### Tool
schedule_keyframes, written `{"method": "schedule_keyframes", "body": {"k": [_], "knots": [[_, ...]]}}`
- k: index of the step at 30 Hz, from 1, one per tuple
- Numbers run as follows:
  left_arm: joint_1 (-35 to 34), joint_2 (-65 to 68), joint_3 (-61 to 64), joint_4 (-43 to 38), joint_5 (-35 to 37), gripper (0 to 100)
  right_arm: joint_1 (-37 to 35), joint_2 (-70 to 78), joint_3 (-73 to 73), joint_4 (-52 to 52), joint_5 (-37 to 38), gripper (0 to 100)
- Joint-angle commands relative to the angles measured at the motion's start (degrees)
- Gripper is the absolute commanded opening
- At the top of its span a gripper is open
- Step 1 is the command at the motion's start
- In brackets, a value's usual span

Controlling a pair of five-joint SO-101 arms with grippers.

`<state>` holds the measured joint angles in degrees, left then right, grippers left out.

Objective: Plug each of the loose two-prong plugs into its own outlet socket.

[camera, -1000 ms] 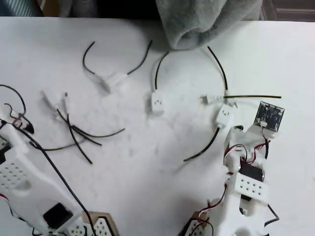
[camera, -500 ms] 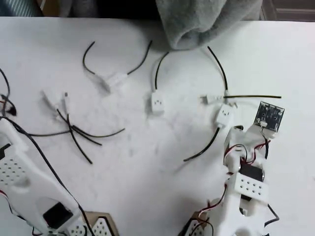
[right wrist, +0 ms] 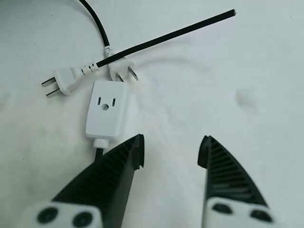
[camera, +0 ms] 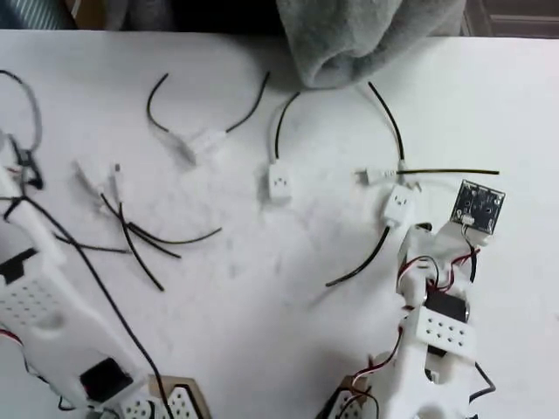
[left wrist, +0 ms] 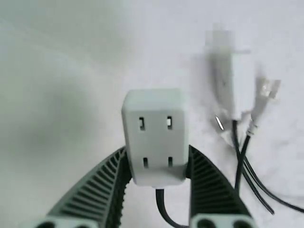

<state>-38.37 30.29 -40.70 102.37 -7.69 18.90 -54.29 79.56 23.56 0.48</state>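
White table (camera: 262,297) from above: short-corded plugs and sockets lie scattered below a grey cloth (camera: 367,39). A middle socket (camera: 279,182) sits alone at centre. A right socket (camera: 398,205) lies just ahead of the right arm (camera: 437,332), with a flat plug (camera: 371,177) just beside it. 2 loose plugs (camera: 87,175) lie near the left arm (camera: 44,323). From the left wrist, the left gripper (left wrist: 156,156) is clamped on a held socket (left wrist: 154,128), slots facing the camera, probably so it stays steady for a plug; blurred plugs lie just beside it. From the right wrist, the right gripper (right wrist: 172,142) stands part open and empty over bare table beside the right socket, seemingly ready to take that socket or the flat plug.
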Motion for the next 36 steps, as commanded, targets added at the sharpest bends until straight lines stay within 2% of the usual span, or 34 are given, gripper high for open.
{"method": "schedule_keyframes", "body": {"k": [1,6,9,14,18,20,24,33,36], "knots": [[7.87,-17.98,13.36,0.26,-0.7,2,-0.48,0.31,-0.18,-1.27,0.44,19.8],[19.91,-37.23,28.48,0.18,-0.44,2,-0.22,0.31,-0.18,-1.27,0.44,19.8],[28.44,-44.09,36.66,-0.18,2.99,2,-0.04,0.31,-0.18,-1.27,0.44,19.8],[43.74,-44.53,48.62,-5.63,6.59,2,3.03,-0.04,-0.18,-1.27,0.18,19.8],[52.09,-42.68,54.77,-13.63,6.77,2,4.44,-0.13,-0.26,-1.27,-0.18,19.8],[55.6,-41.19,56.09,-16.18,6.77,2,6.2,-0.13,-0.35,-1.27,-3.08,19.8],[59.47,-35.65,56.62,-19.6,6.77,2,9.27,-0.13,-0.35,-2.42,-6.24,19.8],[62.11,-13.85,55.47,-28.31,6.42,3,9.01,-0.13,-0.26,-2.86,-6.33,19.8],[62.64,-10.59,52.75,-28.48,7.82,12,8.92,-0.04,-0.26,-2.86,-6.33,19.8]]}}
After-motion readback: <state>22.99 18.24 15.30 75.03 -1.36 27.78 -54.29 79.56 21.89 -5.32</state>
